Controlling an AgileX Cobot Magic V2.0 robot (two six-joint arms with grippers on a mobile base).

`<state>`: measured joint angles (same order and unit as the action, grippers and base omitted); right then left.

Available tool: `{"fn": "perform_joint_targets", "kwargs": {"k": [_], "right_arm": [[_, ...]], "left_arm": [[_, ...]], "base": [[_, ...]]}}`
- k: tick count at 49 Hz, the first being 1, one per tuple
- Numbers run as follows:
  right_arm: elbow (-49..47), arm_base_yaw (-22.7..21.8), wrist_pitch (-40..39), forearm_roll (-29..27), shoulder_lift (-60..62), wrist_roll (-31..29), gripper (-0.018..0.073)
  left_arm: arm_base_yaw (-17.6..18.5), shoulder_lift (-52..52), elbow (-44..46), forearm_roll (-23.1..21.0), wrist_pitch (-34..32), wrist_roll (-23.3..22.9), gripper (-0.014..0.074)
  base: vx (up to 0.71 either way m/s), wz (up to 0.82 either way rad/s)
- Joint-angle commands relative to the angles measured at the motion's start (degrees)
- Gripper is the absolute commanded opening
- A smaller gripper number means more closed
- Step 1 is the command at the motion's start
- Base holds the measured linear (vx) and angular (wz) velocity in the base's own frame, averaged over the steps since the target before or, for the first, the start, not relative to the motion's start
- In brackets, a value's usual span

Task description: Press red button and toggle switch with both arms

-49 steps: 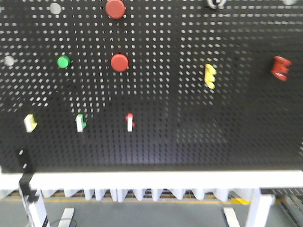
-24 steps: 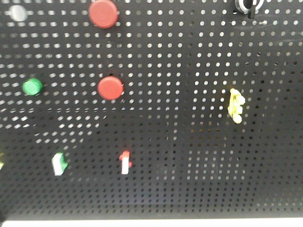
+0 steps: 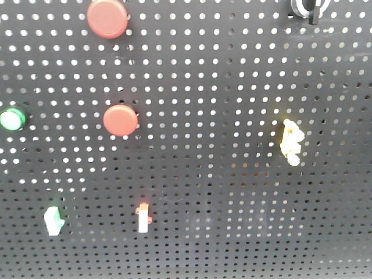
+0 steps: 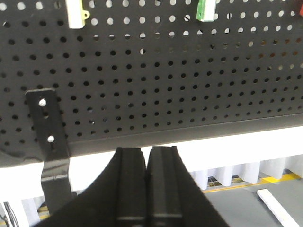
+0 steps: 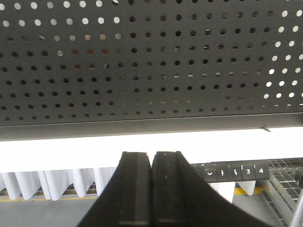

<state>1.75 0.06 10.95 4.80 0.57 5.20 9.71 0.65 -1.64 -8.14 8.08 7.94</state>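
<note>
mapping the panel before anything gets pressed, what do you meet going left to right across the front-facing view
green button → green-tipped switch → lower red button → red-tipped switch → yellow part

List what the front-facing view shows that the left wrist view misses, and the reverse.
Only the front-facing view: the upper red button, the lower red button, a green button, the red toggle switch and a yellow part.

Only the left wrist view: the left gripper with its jaws closed together, a black bracket, a yellow-tabbed switch and the white table edge.

Both: the black pegboard and the green switch.
</note>
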Motion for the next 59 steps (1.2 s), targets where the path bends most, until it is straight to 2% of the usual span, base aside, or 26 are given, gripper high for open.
{"fn": "perform_joint_targets", "kwargs": {"k": [1,11,19,23,25,32,39,42,48,54,59], "right_arm": [[0.66,-0.26,-4.84,0.8,0.91,-0.25,-0.0003],[0.66,-0.26,-8.23,0.8,0.92,-0.25,-0.0003],[-0.63,-0.26,-21.08,0.34,0.92,0.22,-0.0003],[-4.17,-0.26,-20.76,-0.39,0.87,0.42,-0.0003],[-6.81,-0.26,-19.03,-0.71,0.67,0.42,-0.0003],[-20.69,-0.26,-10.95,-0.54,-5.12,-0.27,-0.0003],[-35.56,-0.26,-6.24,-0.28,-15.69,-0.74,-0.0003],[-41.9,-0.26,-4.26,-0.28,-20.78,-0.74,-0.0003],[-53.12,-0.26,0.12,-0.62,-29.55,-0.37,-0.0003],[-59.0,-0.26,3.55,-0.88,-33.42,0.14,-0.0003],[-59.98,-0.26,3.31,-1.2,-34.42,0.14,-0.0003]], "left_arm": [[0.11,0.94,-1.93,-0.07,-5.07,0.11,0.0002],[0.11,0.94,-1.93,-0.07,-6.0,0.11,0.0002],[0.11,0.94,-0.96,-1.07,-12.02,-0.78,0.0002],[0.11,0.87,0.74,-3.86,-14.28,-4.14,0.0002],[0.11,0.71,2.34,-3.86,-13.87,-4.48,0.0002],[0.11,-4.96,13.8,-1.35,-6.57,-1.66,0.0002],[0.11,-18.4,29.69,0.62,-0.52,7.08,0.0002],[0.11,-24.66,35.7,0.42,1.18,8.96,0.0002],[0.11,-34.95,49.04,0.34,2.76,9.07,0.0002],[0.11,-40.34,57.13,0.01,2.61,8.94,0.0002],[0.11,-41.93,61.93,-4.65,3.62,8.94,0.0002]], "base": [[0.03,-0.02],[0.01,-0.01],[0.0,0.0],[0.0,0.0],[0.0,0.0],[0.0,0.0],[0.0,0.0],[0.0,0.0],[0.0,0.0],[0.0,0.0],[0.0,0.0]]}}
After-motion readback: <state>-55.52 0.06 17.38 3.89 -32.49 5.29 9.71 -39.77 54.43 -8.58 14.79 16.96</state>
